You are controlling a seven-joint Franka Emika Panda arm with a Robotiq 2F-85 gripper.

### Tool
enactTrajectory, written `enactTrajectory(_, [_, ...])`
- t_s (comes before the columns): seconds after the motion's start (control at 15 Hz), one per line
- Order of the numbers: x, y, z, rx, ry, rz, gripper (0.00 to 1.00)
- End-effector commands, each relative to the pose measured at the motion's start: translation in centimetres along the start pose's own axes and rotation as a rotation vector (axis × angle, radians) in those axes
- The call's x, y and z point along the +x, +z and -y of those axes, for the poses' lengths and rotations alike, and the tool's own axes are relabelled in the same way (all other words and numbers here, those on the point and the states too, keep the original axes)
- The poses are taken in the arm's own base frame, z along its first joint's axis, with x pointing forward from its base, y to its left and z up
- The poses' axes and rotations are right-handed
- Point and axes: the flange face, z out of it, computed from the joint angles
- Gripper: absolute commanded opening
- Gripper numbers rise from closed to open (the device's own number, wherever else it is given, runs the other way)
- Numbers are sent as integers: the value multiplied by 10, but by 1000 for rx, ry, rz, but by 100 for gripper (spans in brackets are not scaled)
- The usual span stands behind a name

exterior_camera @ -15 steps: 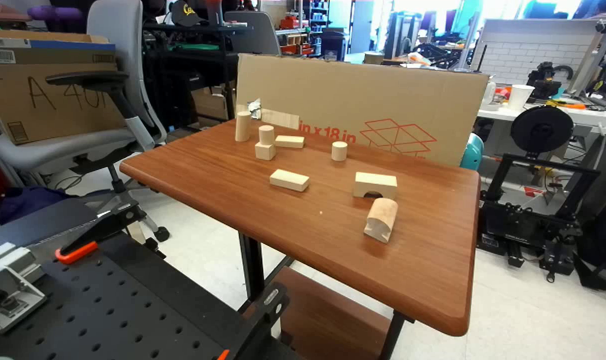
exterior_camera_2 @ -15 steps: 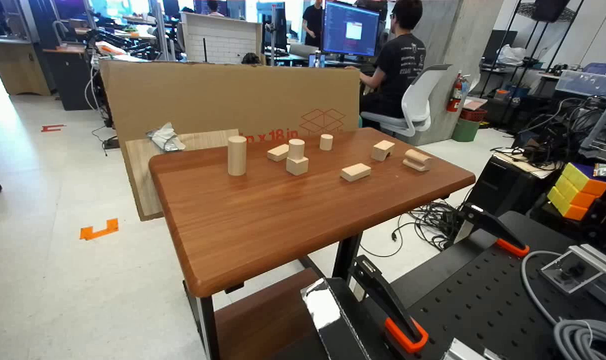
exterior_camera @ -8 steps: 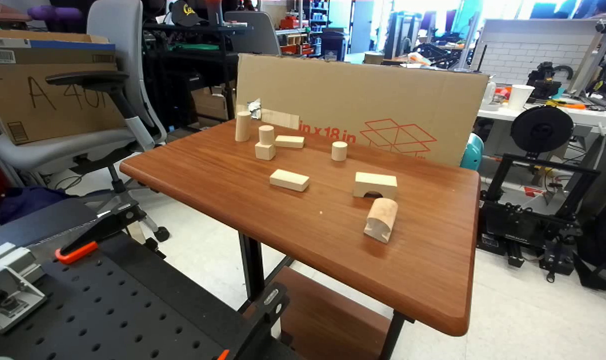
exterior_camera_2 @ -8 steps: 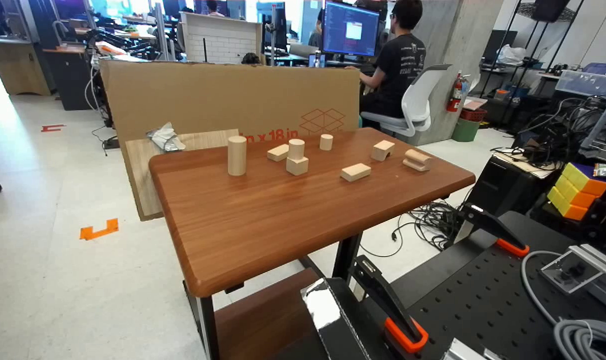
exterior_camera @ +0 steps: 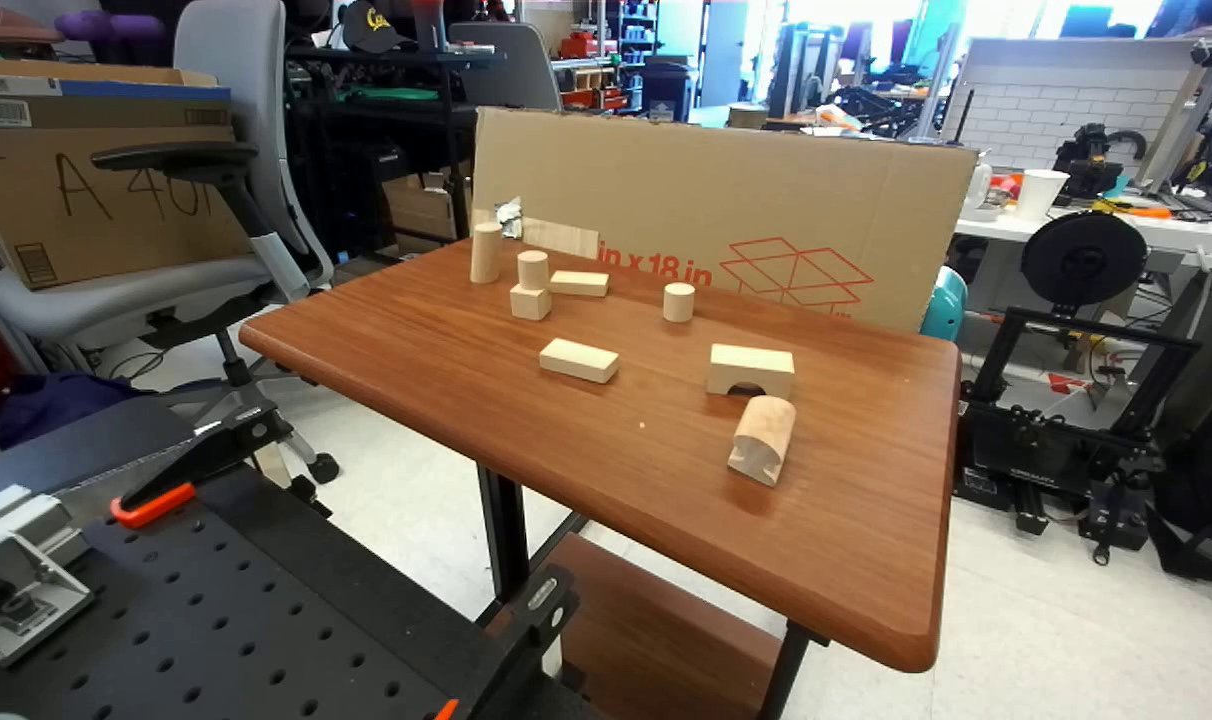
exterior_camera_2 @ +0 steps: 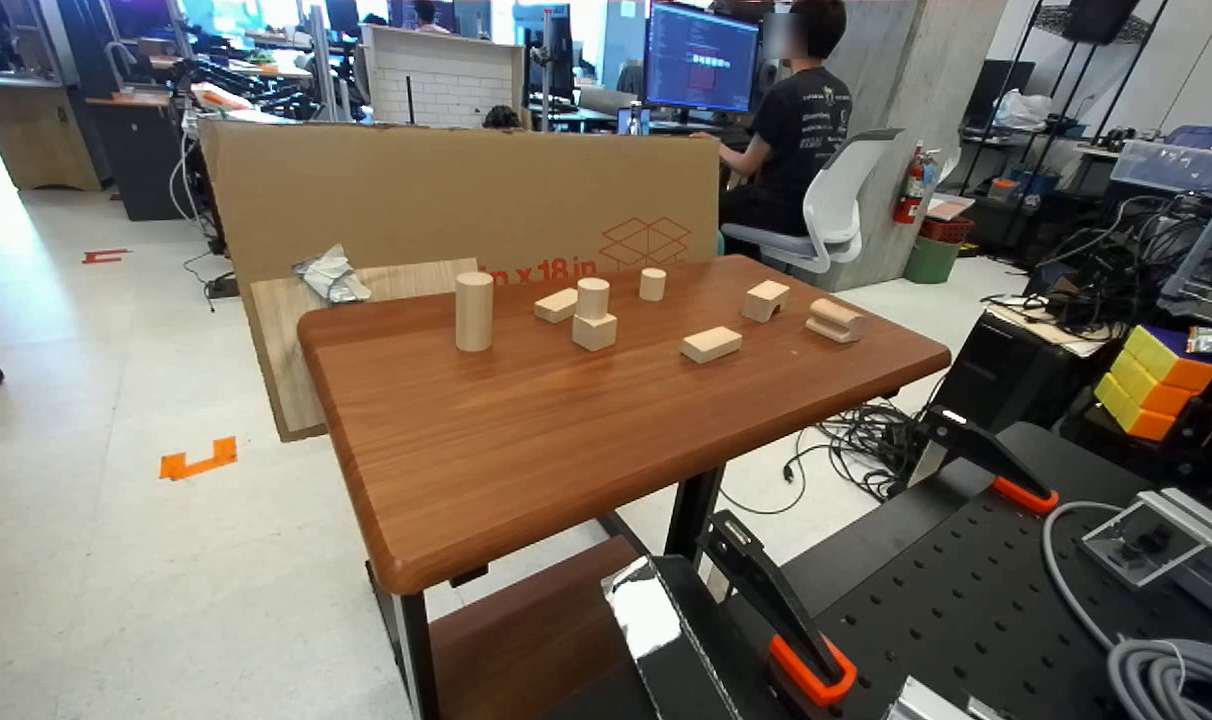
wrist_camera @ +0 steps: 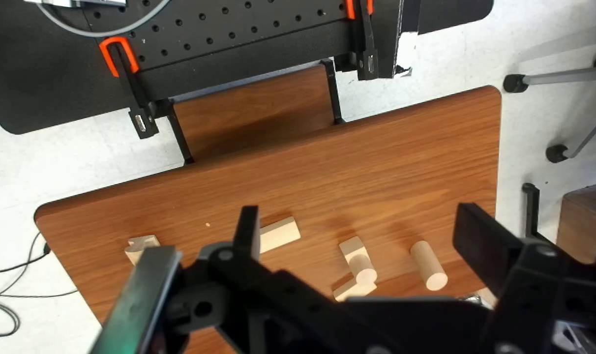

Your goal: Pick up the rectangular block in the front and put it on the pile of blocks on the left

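The rectangular block (exterior_camera: 579, 361) is pale wood and lies flat near the table's front. It also shows in an exterior view (exterior_camera_2: 711, 344) and in the wrist view (wrist_camera: 280, 235), where a finger hides its left end. The pile of blocks (exterior_camera: 531, 303) has a short cylinder on a cube, a flat block behind it and a tall upright post beside it. The pile also shows in an exterior view (exterior_camera_2: 594, 332) and in the wrist view (wrist_camera: 352, 247). My gripper (wrist_camera: 359, 221) is open and empty, high above the table. The arm is out of both exterior views.
An arch block (exterior_camera: 750, 370), a chunky rounded block (exterior_camera: 763, 440) and a lone short cylinder (exterior_camera: 678, 303) stand on the brown table (exterior_camera: 446, 360). A cardboard sheet (exterior_camera: 726, 200) rises behind the table. A black perforated board (exterior_camera: 266, 610) with clamps is in front.
Nothing on the table has moved in the exterior views. Only the picture on a far background monitor and a person behind it differ.
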Motion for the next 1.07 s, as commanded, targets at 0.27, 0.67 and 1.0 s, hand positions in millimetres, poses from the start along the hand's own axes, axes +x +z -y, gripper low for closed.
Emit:
enactTrajectory(0.27, [33,43,12,-69,-147,-55,100])
enactTrajectory(0.67, [77,115,14,-156,-304,-25,100])
enactTrajectory(1.0, [114,168,5,-170,-331,50,100])
